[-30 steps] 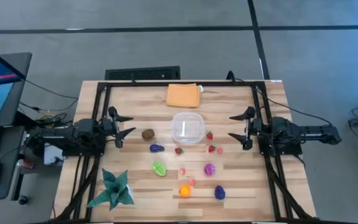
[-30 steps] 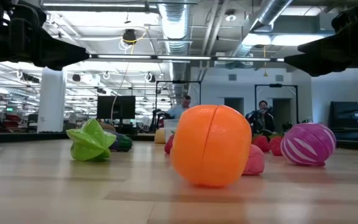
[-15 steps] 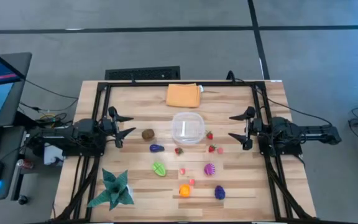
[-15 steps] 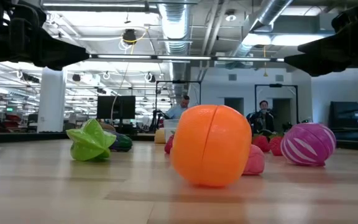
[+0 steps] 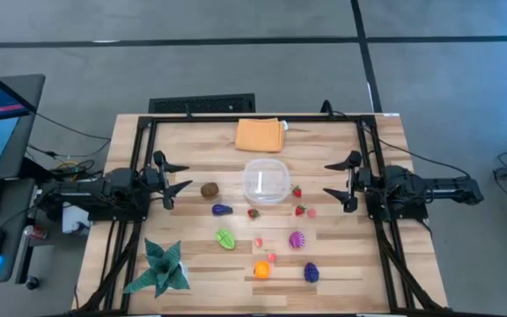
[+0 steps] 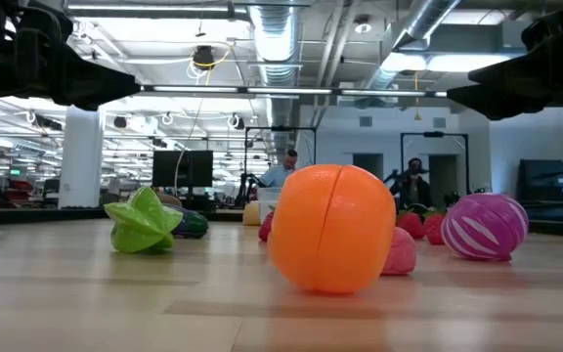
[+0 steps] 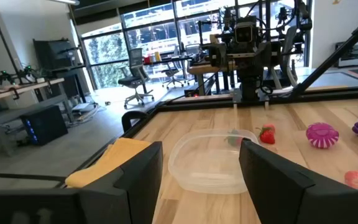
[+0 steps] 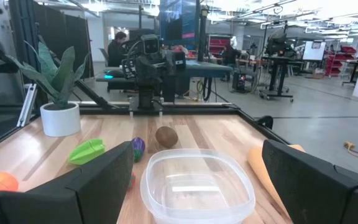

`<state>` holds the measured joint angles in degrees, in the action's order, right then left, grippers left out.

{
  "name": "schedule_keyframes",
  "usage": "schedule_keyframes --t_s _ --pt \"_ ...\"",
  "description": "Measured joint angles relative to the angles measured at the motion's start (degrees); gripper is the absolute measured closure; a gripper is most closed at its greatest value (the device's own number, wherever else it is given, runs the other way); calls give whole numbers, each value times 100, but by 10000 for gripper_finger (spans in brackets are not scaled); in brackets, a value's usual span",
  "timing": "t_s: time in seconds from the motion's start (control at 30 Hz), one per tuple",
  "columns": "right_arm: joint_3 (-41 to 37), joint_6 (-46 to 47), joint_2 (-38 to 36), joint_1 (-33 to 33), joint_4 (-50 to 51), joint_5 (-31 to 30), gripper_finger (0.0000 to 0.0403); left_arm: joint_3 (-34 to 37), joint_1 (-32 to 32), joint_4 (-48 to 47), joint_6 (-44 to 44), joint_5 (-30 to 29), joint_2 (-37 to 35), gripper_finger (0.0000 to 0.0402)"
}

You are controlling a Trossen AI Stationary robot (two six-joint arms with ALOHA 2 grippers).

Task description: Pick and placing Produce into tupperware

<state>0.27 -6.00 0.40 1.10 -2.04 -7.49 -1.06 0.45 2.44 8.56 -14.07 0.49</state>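
In the high view, the left gripper (image 5: 172,180) sits at the left middle of the frame, its fingers parted with nothing between them. Below it, at lower left, stands the green spiky plant (image 5: 159,267). Rightward lie the brown piece (image 5: 209,189), the dark purple piece (image 5: 222,210) and the green piece (image 5: 225,239). The clear tupperware (image 5: 266,181) sits at center, empty, with the orange cloth (image 5: 260,135) above it. Red strawberries (image 5: 300,210) lie beside its right edge; the orange fruit (image 5: 261,269), magenta piece (image 5: 297,239) and purple piece (image 5: 312,273) lie lower. At right middle, the right gripper (image 5: 340,180) is spread wide, holding nothing.
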Motion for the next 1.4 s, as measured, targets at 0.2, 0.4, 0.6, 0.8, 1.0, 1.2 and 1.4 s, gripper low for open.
schedule_keyframes --t_s 0.2,0.4,0.6,0.8,1.0,1.2,1.4 --pt "0 0 0 -1 0 0 22 1 2 0 0 0 0 198" --pt "-2 0 1 -2 0 0 22 2 2 2 -288 30 -1 198" --pt "0 0 1 0 0 0 22 11 2 313 -2403 201 0 198" --pt "-1 0 0 -1 0 0 22 11 2 527 -3187 -152 -2 198" --pt "0 -630 0 -54 -13 -100 22 11 2 547 -3906 -227 -2 198" --pt "-1 -708 2 -50 -13 -111 22 11 2 554 -4538 -390 -2 198" --pt "-2 -903 2 -50 -15 -114 22 30 2 408 -5742 -733 0 198"
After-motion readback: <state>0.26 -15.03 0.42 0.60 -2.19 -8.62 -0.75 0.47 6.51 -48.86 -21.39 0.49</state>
